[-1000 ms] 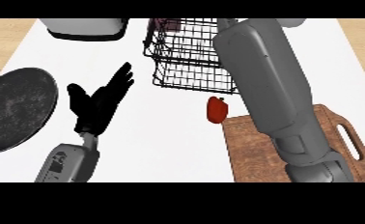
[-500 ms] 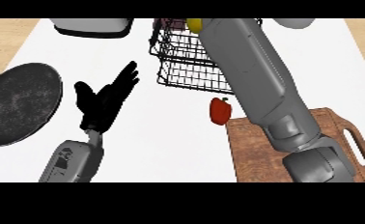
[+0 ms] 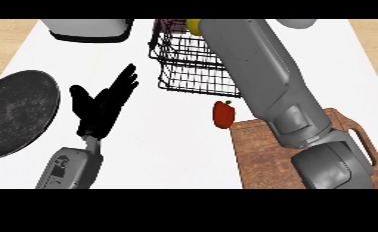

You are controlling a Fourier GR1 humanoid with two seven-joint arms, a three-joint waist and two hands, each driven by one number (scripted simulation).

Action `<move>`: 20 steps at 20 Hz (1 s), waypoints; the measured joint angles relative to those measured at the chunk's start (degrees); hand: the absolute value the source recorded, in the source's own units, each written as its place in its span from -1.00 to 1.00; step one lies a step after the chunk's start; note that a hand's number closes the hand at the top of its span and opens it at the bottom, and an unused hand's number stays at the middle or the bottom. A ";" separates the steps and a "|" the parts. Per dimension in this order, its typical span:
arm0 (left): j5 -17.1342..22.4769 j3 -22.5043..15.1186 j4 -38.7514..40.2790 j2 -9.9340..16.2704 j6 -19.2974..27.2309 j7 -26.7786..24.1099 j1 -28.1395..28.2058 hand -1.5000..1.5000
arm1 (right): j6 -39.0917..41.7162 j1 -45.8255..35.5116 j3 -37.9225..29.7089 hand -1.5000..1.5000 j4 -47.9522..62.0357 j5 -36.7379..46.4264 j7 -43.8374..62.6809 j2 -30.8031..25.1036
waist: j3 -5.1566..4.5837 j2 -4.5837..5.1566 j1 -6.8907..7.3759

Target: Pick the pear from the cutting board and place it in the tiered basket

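Pear (image 3: 193, 26), one yellow sliver atop one black wire basket (image 3: 193, 66); one wooden board (image 3: 273, 151); one red pepper (image 3: 224, 114); left hand (image 3: 100, 107) spread, empty; right hand's grip untellable.

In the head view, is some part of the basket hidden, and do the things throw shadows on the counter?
Head view: the right forearm crosses the wire basket and hides its right side; the right hand does not show. Lighting is flat and even: no clear shadow lies under the red pepper or the open left hand on the white counter.
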 measured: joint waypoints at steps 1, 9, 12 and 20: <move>0.09 0.34 -0.24 0.28 -0.06 -0.34 0.92 0.00 | -1.15 0.26 -0.72 -1.00 -0.23 -0.14 0.47 -0.02 | 0.00 -0.16 -0.38; 0.83 2.67 -1.68 1.28 0.38 0.09 3.97 0.00 | 2.53 9.71 0.43 -1.00 -11.73 1.09 7.93 -4.28 | 0.08 -1.58 -4.55; 0.62 3.31 -1.95 1.43 1.11 0.24 4.52 0.00 | 8.31 16.02 2.09 -1.00 -20.18 -0.36 9.09 -6.47 | 0.12 -2.03 -5.99; 1.20 4.76 -3.20 2.23 1.25 0.01 7.70 0.00 | 25.50 32.20 4.12 -1.00 -45.21 -7.41 13.84 -15.28 | 0.14 -2.89 -8.74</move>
